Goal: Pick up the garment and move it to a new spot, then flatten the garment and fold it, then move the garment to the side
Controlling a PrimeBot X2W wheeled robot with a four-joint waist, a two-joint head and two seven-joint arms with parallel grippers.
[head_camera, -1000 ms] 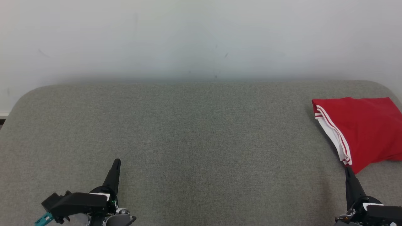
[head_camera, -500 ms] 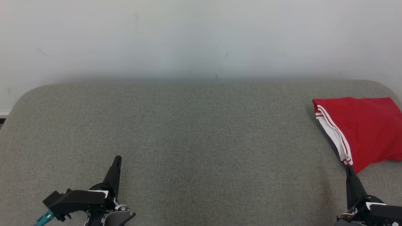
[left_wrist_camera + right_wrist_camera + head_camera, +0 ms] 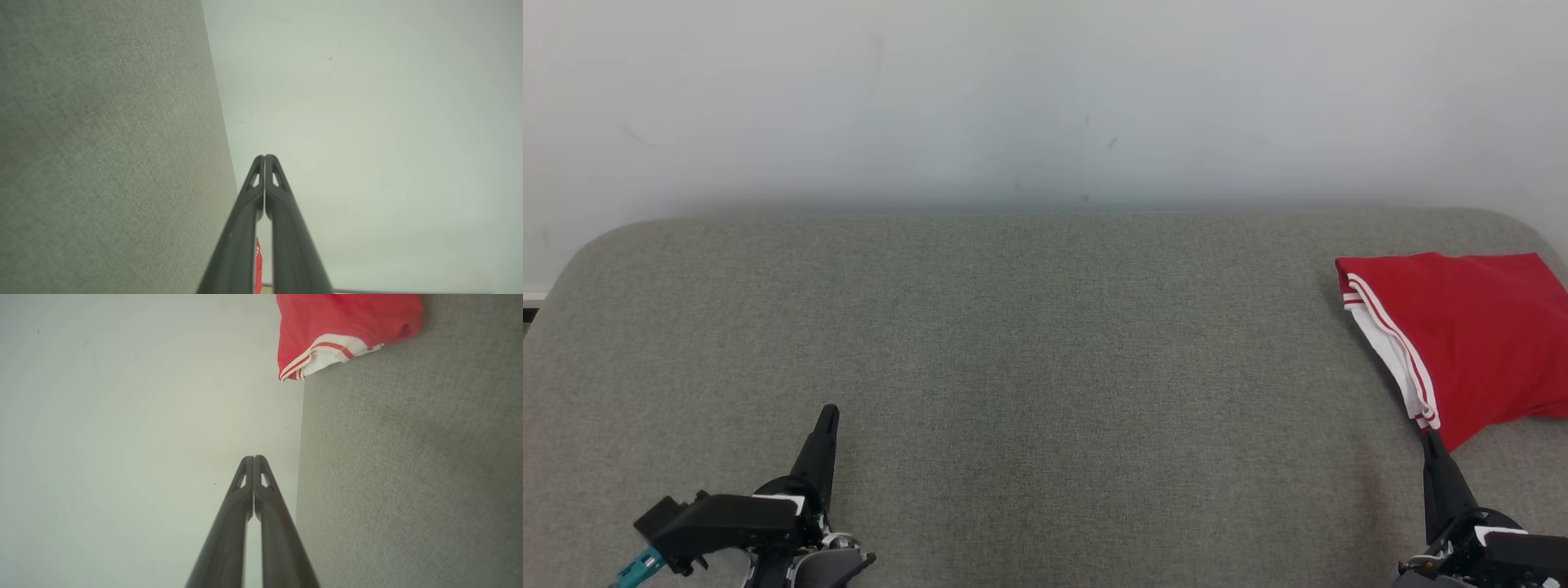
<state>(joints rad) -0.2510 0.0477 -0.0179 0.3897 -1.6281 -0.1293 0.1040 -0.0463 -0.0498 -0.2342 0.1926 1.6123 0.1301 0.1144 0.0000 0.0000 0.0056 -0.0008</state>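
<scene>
Head view: red garment (image 3: 1462, 343) at frame right edge. Wrist views: left gripper (image 3: 264, 157), right gripper (image 3: 253, 457) fingers pressed together, holding nothing.

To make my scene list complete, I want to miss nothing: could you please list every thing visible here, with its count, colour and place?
garment: one, red with white striped trim, folded, far right of the padded surface
padded surface: one, grey fabric, across the head view
wall: one, off-white, behind the surface
left gripper: one, dark, shut, lower left, over bare fabric
right gripper: one, dark, shut, lower right, tip by the garment's near corner, contact unclear
</scene>
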